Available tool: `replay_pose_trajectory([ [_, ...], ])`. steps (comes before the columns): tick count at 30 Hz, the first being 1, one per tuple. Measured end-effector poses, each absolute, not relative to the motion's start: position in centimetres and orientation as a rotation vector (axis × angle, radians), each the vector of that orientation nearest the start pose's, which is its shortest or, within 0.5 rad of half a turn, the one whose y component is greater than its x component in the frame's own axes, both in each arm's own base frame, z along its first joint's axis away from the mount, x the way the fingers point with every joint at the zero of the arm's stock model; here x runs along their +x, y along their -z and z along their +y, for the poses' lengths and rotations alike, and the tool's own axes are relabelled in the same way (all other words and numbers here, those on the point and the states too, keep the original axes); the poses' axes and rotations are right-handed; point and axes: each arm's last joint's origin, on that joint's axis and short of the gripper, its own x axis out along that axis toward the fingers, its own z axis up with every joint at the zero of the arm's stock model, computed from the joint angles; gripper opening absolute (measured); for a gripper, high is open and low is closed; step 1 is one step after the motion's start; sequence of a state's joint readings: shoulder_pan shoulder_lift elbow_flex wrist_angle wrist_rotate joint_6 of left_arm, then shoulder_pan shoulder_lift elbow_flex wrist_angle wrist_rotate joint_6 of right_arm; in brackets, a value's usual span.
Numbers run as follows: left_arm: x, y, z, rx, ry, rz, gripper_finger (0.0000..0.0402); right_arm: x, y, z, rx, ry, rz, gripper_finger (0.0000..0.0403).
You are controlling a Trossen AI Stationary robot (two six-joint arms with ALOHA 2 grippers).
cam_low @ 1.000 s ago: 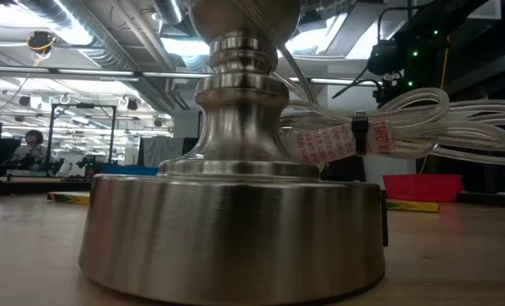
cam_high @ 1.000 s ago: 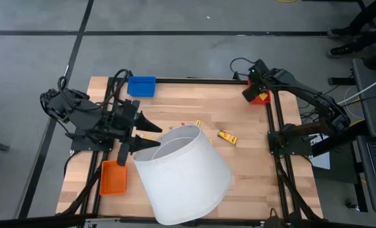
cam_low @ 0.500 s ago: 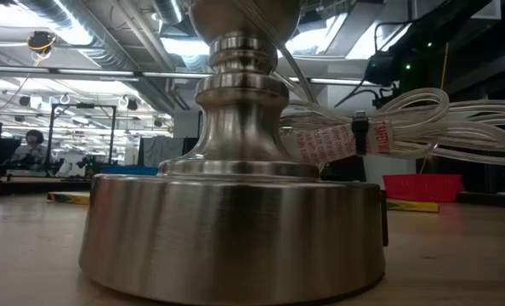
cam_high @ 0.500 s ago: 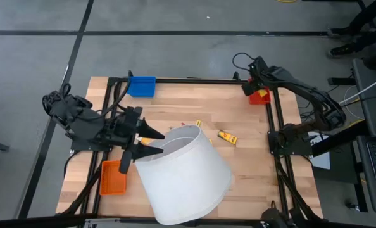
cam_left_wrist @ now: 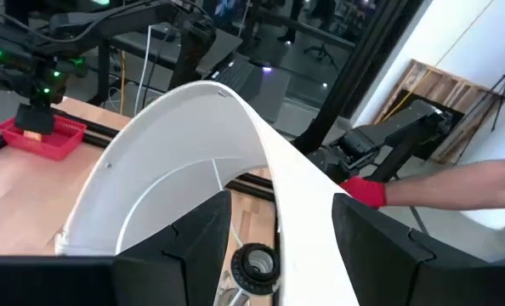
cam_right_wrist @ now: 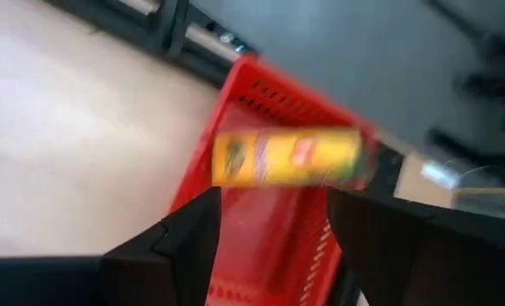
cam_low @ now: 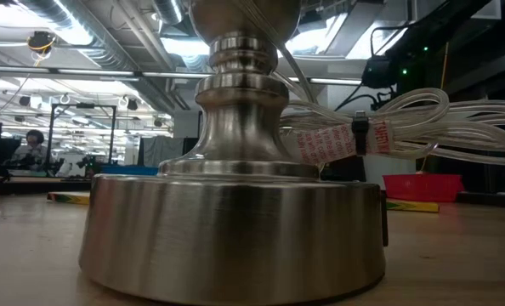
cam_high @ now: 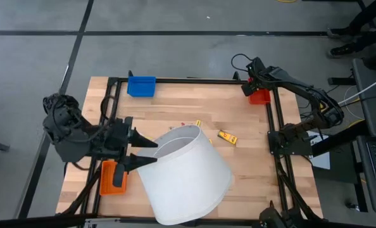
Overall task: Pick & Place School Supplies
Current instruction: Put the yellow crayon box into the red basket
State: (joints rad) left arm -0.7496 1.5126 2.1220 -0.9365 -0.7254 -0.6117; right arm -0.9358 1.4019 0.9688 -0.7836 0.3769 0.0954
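Over the red tray (cam_high: 259, 97) at the far right corner, my right gripper (cam_right_wrist: 274, 212) is open. A yellow stick-shaped supply (cam_right_wrist: 286, 157) shows blurred just past its fingertips, above the tray (cam_right_wrist: 261, 246). More supplies lie on the table: a yellow block (cam_high: 227, 137) and a small yellow piece (cam_high: 199, 123). At the table's left, my left gripper (cam_high: 152, 152) is open and level. Its fingers stand either side of the rim of the white lampshade (cam_high: 185, 174), one inside and one outside. My left gripper has the lampshade's upper rim wall (cam_left_wrist: 297, 212) between its two fingers, coming level from the table's left side. Whether either finger touches the wall I cannot tell. The shade sits tilted on its lamp.
A blue tray (cam_high: 142, 85) sits at the far left and an orange tray (cam_high: 112, 178) at the near left under my left arm. The big lamp base (cam_low: 231, 229) and its bundled cord (cam_low: 380, 127) fill the low view. Black frame rails run along the table's edges.
My left arm has swung toward the table's near edge, and its fingers now stand at the lampshade's rim. The shade has not moved. My right gripper has stayed over the red tray.
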Motion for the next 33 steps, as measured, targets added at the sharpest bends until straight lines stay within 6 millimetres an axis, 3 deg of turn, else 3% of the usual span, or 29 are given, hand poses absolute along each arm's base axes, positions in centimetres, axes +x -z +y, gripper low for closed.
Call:
replay_pose_trajectory([
  [3,19.9,-52.6,-16.5,-0.379,-0.080,0.229,0.0203,14.8,-23.0,-20.1,0.564,1.048,1.140,0.0215],
  [8,19.5,-52.0,-16.9,-0.340,-0.159,0.236,0.0203,17.4,-25.0,-16.2,0.794,0.566,0.949,0.0213],
  [13,19.1,-50.8,-16.2,-0.325,-0.255,0.298,0.0203,19.9,-26.5,-10.2,0.662,0.284,0.986,0.0213],
  [17,19.4,-50.2,-15.8,-0.314,-0.293,0.321,0.0203,21.3,-25.7,-5.6,0.432,0.288,1.154,0.0213],
  [23,19.4,-50.3,-15.7,-0.260,-0.314,0.307,0.0203,23.7,-23.4,-0.6,0.188,0.296,1.259,0.0213],
  [29,19.3,-50.4,-15.6,-0.243,-0.321,0.301,0.0203,25.4,-20.5,2.0,0.039,0.444,1.307,0.0228],
  [33,19.2,-50.5,-15.5,-0.246,-0.321,0.298,0.0203,25.7,-17.7,2.2,0.103,0.550,1.376,0.0253],
])
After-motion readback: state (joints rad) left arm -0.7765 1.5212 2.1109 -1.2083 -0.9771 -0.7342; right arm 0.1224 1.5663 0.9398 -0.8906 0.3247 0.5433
